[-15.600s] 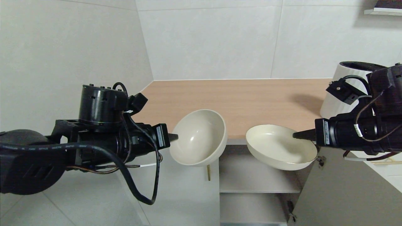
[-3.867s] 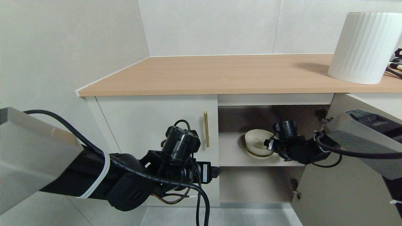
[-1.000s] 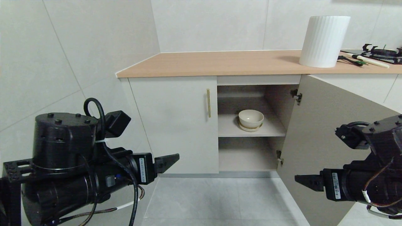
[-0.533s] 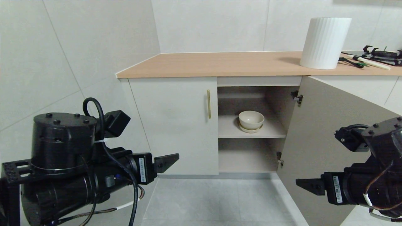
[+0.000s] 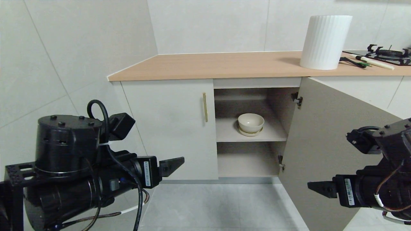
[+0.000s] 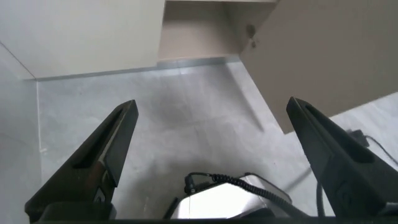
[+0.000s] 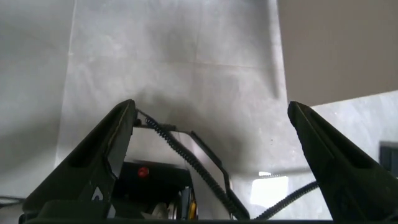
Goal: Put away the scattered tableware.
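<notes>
Because the right gripper [image 7: 210, 104], spread and empty like the left gripper [image 6: 210, 106], hangs near the open door [image 5: 321, 128], a clumsy shove could jolt the shelved bowl [image 5: 251, 122].

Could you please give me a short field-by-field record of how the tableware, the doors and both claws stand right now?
tableware: bowl sitting upright on a plate
location: upper shelf, near its middle
doors: right door swung open; left door shut
left claw: open, empty, well short of the shelf
right claw: open, empty, in front of the open door
countertop: white ribbed container standing at its right
</notes>
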